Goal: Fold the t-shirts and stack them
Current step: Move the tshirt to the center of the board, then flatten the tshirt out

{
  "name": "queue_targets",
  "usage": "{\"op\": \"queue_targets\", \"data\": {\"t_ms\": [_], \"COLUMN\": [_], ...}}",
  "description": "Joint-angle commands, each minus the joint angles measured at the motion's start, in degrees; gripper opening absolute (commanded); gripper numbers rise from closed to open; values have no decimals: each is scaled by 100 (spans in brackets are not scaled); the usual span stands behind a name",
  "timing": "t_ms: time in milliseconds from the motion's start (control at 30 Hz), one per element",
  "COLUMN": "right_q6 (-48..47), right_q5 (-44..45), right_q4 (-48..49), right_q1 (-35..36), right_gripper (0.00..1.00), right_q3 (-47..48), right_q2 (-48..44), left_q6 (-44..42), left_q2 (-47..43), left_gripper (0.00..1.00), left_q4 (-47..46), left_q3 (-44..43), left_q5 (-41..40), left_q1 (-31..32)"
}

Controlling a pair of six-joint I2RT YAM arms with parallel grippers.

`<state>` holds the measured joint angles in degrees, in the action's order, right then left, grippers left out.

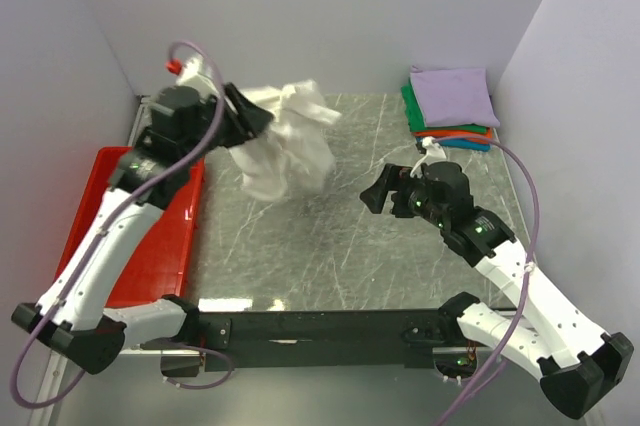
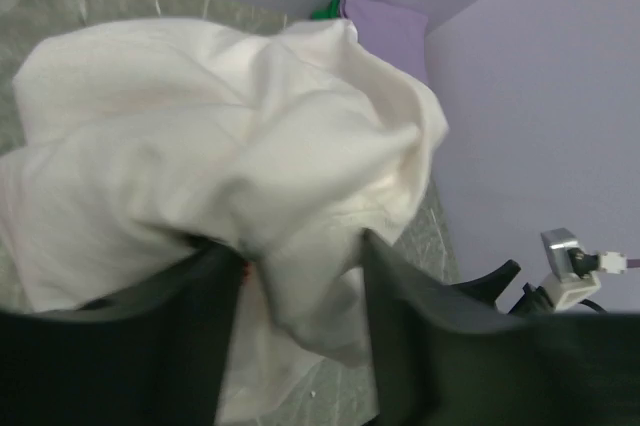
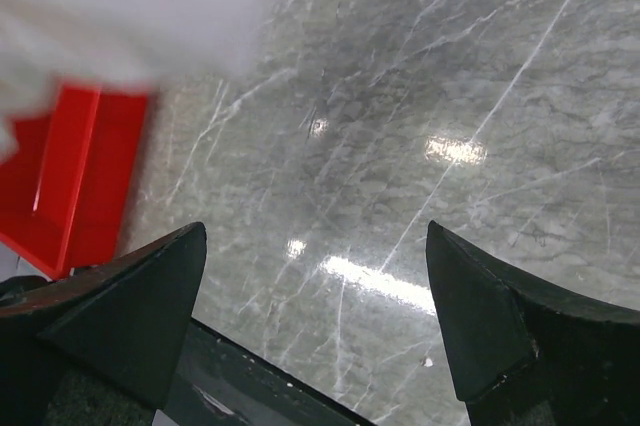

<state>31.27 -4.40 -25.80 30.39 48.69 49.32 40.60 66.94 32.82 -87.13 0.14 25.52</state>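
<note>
The large white t-shirt [image 1: 285, 141] hangs bunched up above the table's back left, at my left gripper [image 1: 252, 118], which is opening around its cloth. In the left wrist view the white t-shirt [image 2: 230, 146] fills the frame and a fold of it sits between the fingers [image 2: 400, 326]; my left gripper [image 2: 300, 276] is letting it go. Its print is hidden. A folded stack sits at the back right: lavender t-shirt [image 1: 452, 96] on top, green [image 1: 410, 106], orange [image 1: 462, 131] and teal [image 1: 468, 143] edges below. My right gripper [image 1: 380, 191] is open and empty above the table's middle, and is also open in the right wrist view [image 3: 315, 276].
A red plastic tray [image 1: 155, 236] lies at the left edge of the grey marble table [image 1: 340, 236]; it also shows in the right wrist view [image 3: 70, 176]. Lavender walls close in on the left, back and right. The black arm rail [image 1: 320, 326] runs along the near edge.
</note>
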Motion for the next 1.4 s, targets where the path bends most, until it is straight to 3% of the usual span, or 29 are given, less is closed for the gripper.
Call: {"op": "queue_targets", "data": {"t_ms": [0,67,167,500,667,1000,1300,1367], "right_q6": [64,73,134,468,898,1390,1795,1856], "right_q5": [185,221,238,98,1,-157,158,273], "right_q4": [84,136,303,1244,1717,2563,3029,2976], "right_q1": [28,19,19,28,28,81,529,757], "right_gripper": [96,96,96,95,87,77,71,71], "right_q3": [-69,-218,-455,-1273,-1852,-2733,-2953,-2926], "right_q2": [-186,-230,-230,454,553,877,1159,1194], "left_q6": [79,158,369,861,1038,977,967,994], "left_q2": [117,118,-49,-120,3,1065,1998,2069], "left_gripper": [62,77,79,64,54,56,54,47], "left_q4": [-408,-626,-864,-970,-970,-944,-822,-760], "left_q3": [922,1607,2321,3720,4028,3757,3299,3282], "left_q5": [143,319,311,3,-585,-1560,-2114,-2237], "left_q1": [173,173,173,383,1059,2439,2722,2730]}}
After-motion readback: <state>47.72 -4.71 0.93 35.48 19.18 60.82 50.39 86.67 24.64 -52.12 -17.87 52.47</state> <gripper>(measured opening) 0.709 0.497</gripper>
